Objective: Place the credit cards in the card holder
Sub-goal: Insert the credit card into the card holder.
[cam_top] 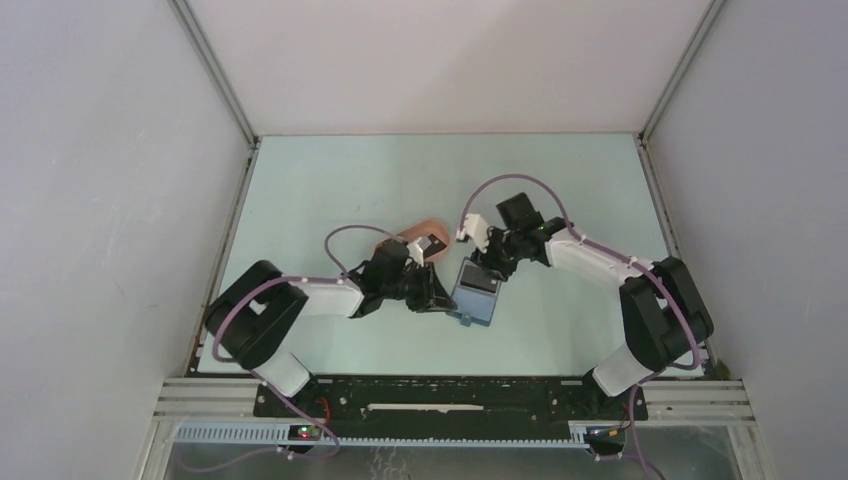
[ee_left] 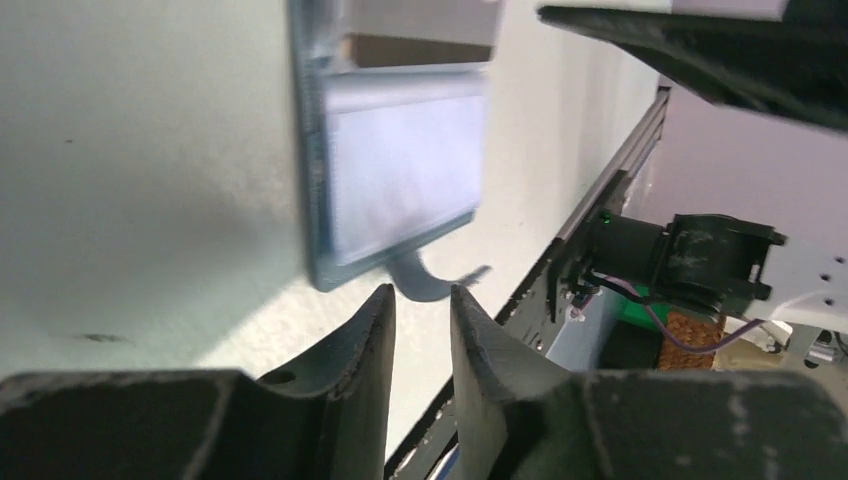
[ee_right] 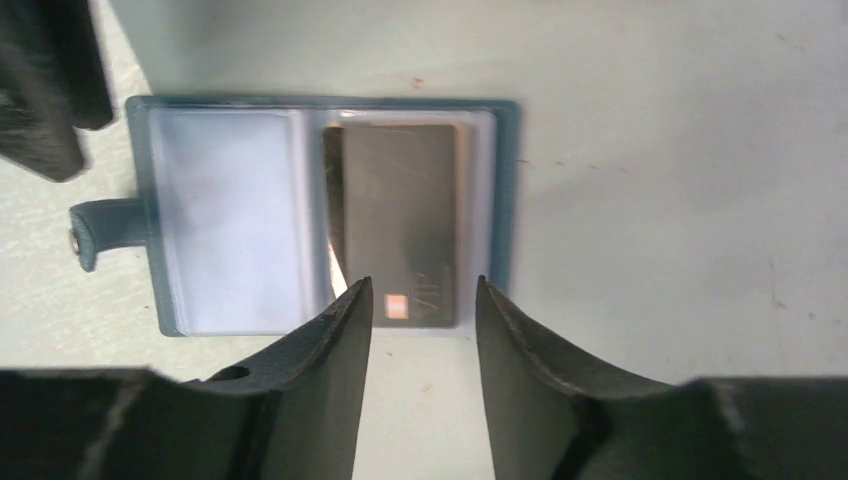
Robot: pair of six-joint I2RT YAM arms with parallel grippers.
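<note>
Hovering at the open card holder (ee_right: 230, 220) on the table (ee_right: 650, 150), your right claw (ee_right: 422, 295) stands parted and empty over its dark card (ee_right: 400, 210), left claw (ee_left: 422, 300) barely parted, empty, by the tab (ee_right: 110, 222).

1. Top view: bright, even, diffuse light, sharp; faint soft shadows on the table (cam_top: 400, 180).
2. Left wrist view: the card holder (ee_left: 400, 170) is blurred and washed pale by glare.
3. Right wrist view: sharper; the card holder's clear pockets show a milky sheen; foreground dark.
</note>
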